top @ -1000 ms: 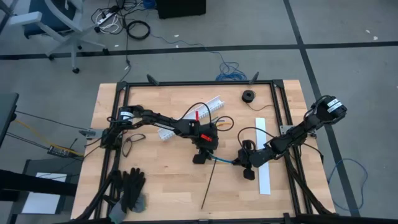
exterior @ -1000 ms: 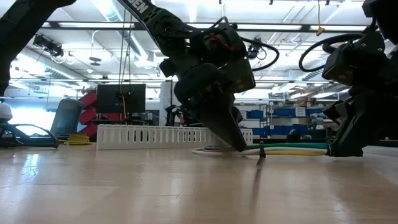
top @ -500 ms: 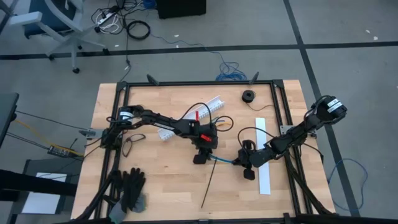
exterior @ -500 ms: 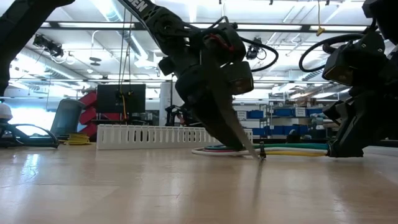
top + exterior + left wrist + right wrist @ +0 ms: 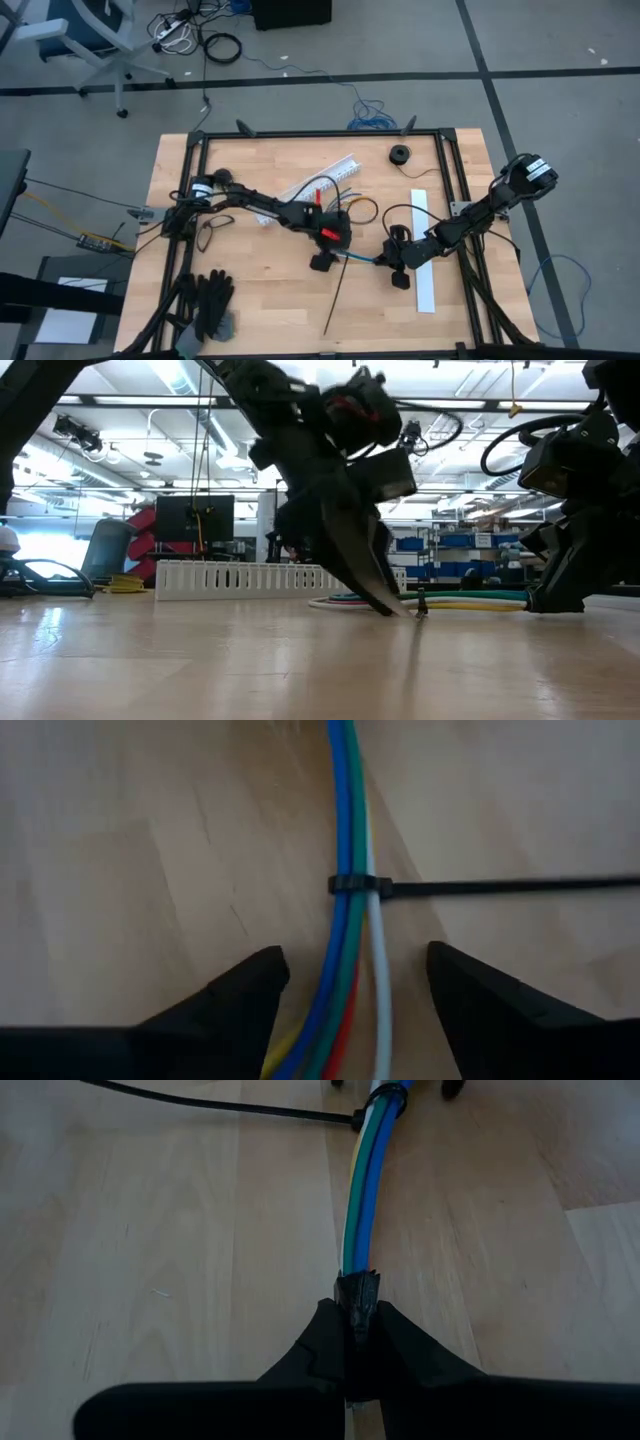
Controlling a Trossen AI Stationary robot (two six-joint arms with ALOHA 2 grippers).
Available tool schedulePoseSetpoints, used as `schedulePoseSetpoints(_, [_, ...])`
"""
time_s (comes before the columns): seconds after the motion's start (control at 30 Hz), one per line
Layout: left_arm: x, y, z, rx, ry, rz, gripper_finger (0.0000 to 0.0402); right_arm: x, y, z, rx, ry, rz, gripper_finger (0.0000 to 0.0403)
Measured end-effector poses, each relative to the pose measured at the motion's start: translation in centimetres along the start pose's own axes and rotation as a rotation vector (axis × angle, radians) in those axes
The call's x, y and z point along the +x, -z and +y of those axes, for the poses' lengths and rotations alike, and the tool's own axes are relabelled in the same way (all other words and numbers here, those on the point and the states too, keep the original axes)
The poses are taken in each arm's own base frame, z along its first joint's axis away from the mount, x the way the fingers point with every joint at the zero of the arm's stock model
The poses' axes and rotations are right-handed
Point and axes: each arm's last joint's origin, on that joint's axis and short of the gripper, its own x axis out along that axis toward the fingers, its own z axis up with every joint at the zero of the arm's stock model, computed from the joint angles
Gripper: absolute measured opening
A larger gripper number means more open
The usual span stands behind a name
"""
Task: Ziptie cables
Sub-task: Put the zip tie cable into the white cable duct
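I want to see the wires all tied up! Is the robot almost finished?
Nearly. Done: a black ziptie is cinched around the cables, its long tail sticking out sideways. In hand: the right gripper is shut on the cables' dark taped end, while the left gripper is open astride the bundle, touching nothing. Left: probably trimming the tail and letting go.

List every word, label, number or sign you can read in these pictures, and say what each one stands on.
No text reads clearly.
White letters on the left arm: only a fragment shows, too partial to read.
White label on the right arm's base: too small to read.
Signs and shelves in the room behind the table: too blurred to read.
The cables and the zip tie carry no print.
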Motion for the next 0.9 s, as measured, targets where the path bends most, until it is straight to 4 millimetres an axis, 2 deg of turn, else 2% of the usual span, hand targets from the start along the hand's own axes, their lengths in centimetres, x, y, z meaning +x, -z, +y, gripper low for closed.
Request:
schedulePoseSetpoints(0.17, [0.2,-0.4,-1.4,0.155,-0.129,0.037,0.0229,0.0,0.0,0.0,0.003,0.000,0.000,0.0018])
schedulePoseSetpoints(0.27, [0.1,-0.2,-1.2,0.141,-0.131,0.061,0.0215,0.0,0.0,0.0,0.003,0.000,0.000,0.0018])
schedulePoseSetpoints(0.57, [-0.2,1.1,0.2,0.070,-0.054,0.135,0.0126,0.0,0.0,0.1,0.021,-0.006,0.002,0.0018])
schedulePoseSetpoints(0.77, [-0.3,1.4,0.9,0.029,-0.011,0.132,0.0113,0.0,0.0,0.1,0.024,-0.007,0.003,0.0018])
schedulePoseSetpoints(0.9, [-0.6,2.1,1.1,0.007,0.001,0.191,0.0112,0.0,0.0,0.1,0.025,-0.004,-0.002,0.0018])
